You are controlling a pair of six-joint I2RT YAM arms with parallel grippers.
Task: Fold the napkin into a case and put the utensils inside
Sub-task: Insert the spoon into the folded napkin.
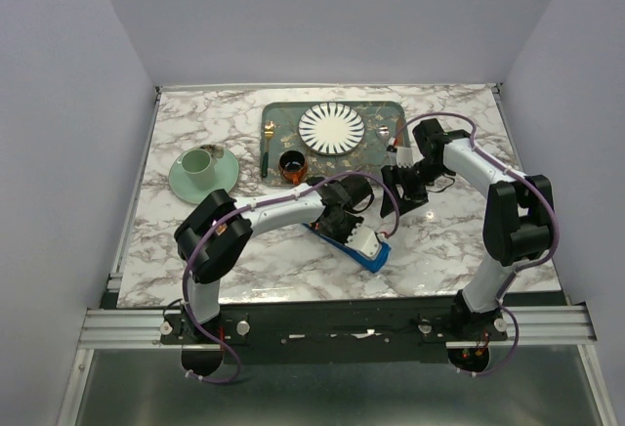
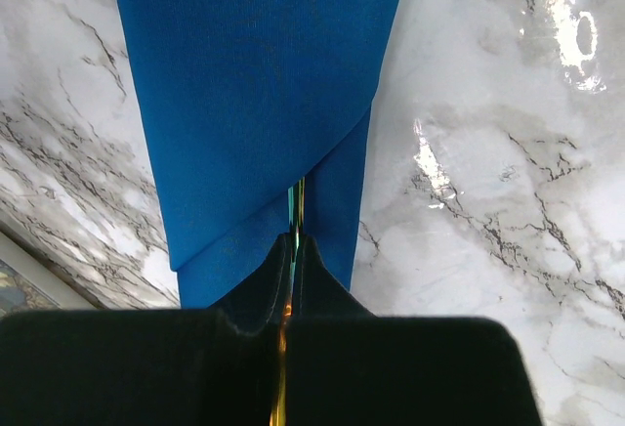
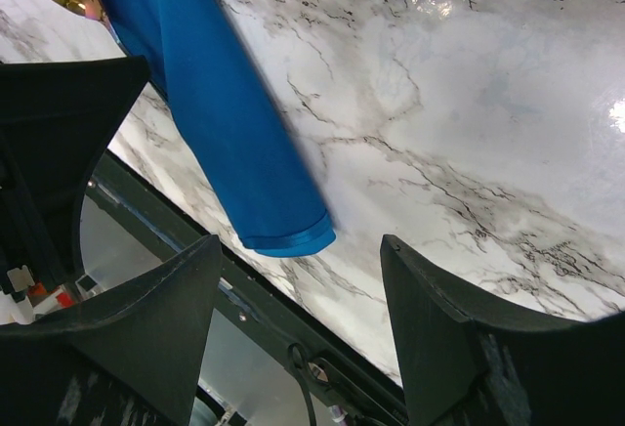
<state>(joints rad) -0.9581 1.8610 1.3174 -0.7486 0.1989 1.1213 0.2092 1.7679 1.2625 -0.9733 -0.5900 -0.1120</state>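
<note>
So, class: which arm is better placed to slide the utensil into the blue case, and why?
Left. The left gripper is shut on the thin utensil handle, right at the folded opening of the case. The right gripper is open and holds nothing.

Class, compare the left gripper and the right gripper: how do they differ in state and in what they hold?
The left gripper is shut; the right gripper is open. The left gripper pinches a thin utensil handle that runs into the blue case; the right gripper holds nothing. Both hang over the marble table, near the case.
</note>
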